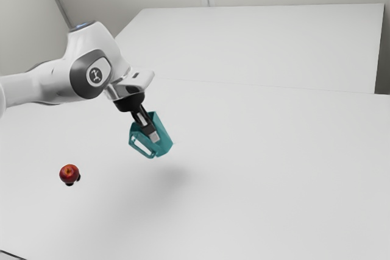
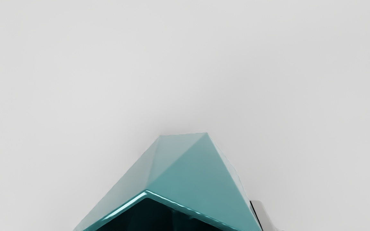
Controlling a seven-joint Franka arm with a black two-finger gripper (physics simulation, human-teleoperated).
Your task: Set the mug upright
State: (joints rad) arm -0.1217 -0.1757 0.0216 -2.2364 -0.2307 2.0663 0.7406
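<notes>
Inspector: Locate the mug.
Clerk: Mug (image 1: 159, 143) held above the table (image 1: 262, 193), its shadow apart below it. Tilted, mouth toward the hand, base down and toward the exterior view's right.
Inspector: State of the gripper (image 1: 154, 136)?
Clerk: Clamped on the mug's body. One fingertip (image 2: 263, 215) lies along the outer wall; the far one is hidden, so the grasp is judged from the mug hanging clear.
Inspector: Handling?
Clerk: In my judgement light to moderate, stiff, glossy enough to slip, chippable if set down hard. The flat facets offer the best hold, on opposite sides; the handle (image 1: 142, 146) would let it swing.
Inspector: Obscured?
Clerk: The mug's inside is dark and cut off at the wrist view's edge. Its underside is unseen.
Inspector: Beyond it?
Clerk: An apple (image 1: 69, 173), well apart; the dark bits (image 1: 70, 184) under it cannot be identified.
</notes>
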